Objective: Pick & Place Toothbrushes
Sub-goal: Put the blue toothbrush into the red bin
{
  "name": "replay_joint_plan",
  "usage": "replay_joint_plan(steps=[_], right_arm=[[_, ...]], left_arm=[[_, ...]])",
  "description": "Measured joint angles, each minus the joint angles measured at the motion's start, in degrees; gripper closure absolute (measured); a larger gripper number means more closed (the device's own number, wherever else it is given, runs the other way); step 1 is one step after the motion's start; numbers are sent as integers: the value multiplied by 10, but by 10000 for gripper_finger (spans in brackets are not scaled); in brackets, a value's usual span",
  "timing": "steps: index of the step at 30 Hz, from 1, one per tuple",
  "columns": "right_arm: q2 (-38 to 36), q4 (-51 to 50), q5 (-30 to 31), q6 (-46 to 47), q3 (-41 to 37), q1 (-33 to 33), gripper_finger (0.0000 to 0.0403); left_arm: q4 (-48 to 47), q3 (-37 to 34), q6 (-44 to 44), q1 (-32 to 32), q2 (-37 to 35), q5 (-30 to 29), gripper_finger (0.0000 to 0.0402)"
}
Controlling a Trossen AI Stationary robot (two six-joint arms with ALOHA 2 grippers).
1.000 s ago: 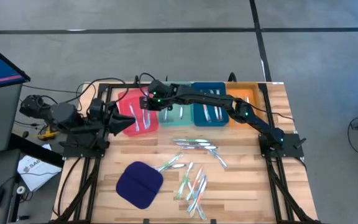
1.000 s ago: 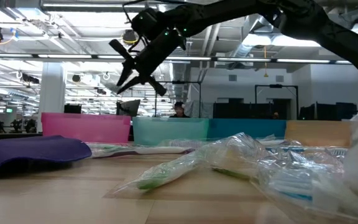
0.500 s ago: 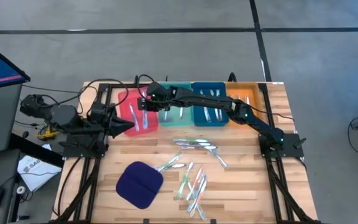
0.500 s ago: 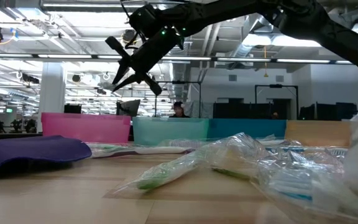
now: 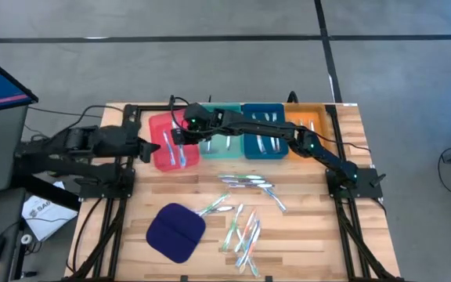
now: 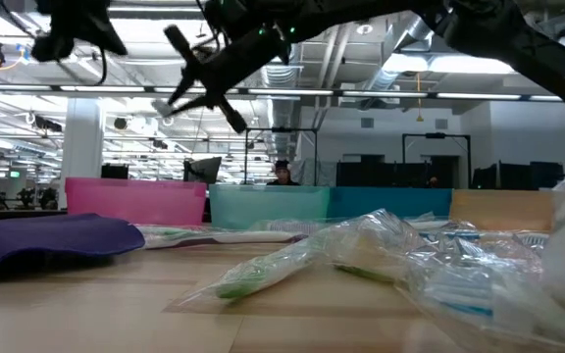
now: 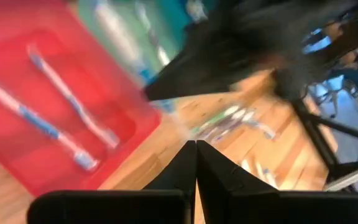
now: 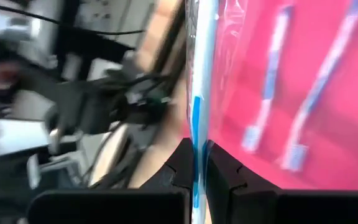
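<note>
since the earlier frame my left arm has dropped and turned beside the red tray (image 5: 167, 141), and my right arm has carried its load further over that tray and a little higher in the low view.

right gripper (image 5: 180, 135) is clamped on a wrapped toothbrush (image 8: 197, 81), a blue-accented stick in a clear sleeve that runs straight out past the fingers, above the red tray. two toothbrushes already lie in that tray (image 7: 61, 109), side by side, and more sit in the teal tray (image 5: 225, 142), blue tray (image 5: 265, 141) and orange tray (image 5: 308, 125). left gripper (image 7: 196, 152) has its fingers pressed together on nothing, moving at the left side near the tray's outer wall.

the rest of the toothbrushes (image 5: 245, 227) are scattered loose on the wood in front of the trays, near the dark blue pad (image 5: 174, 231).

my read on handling: these are light, stiff sticks in slick, crinkly film, so the wrapper may slide in the pads. i'd pinch mid-handle across the stick itself, not on loose film, and let go low over the tray so it doesn't bounce out.
</note>
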Motion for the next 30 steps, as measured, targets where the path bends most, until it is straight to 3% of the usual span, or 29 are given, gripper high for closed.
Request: replay_joint_plan(steps=[5,8,12,22,27,30], right_arm=[[-18,18,-4,0,-1,-2,393],[-22,12,-3,-3,-1,-9,393],[-39,9,-3,-13,-1,-17,393],[-79,-5,-41,-62,-1,-28,393],[-96,10,-101,-79,-1,-29,393],[-109,45,-138,-86,-1,-27,393]], left_arm=[[148,-92,35,140,0,189,399],[260,-141,21,190,-1,250,399],[368,-180,-7,219,-20,288,399],[417,-199,20,270,-120,298,399],[446,-199,7,297,-115,407,399],[467,-199,-9,296,-82,431,399]])
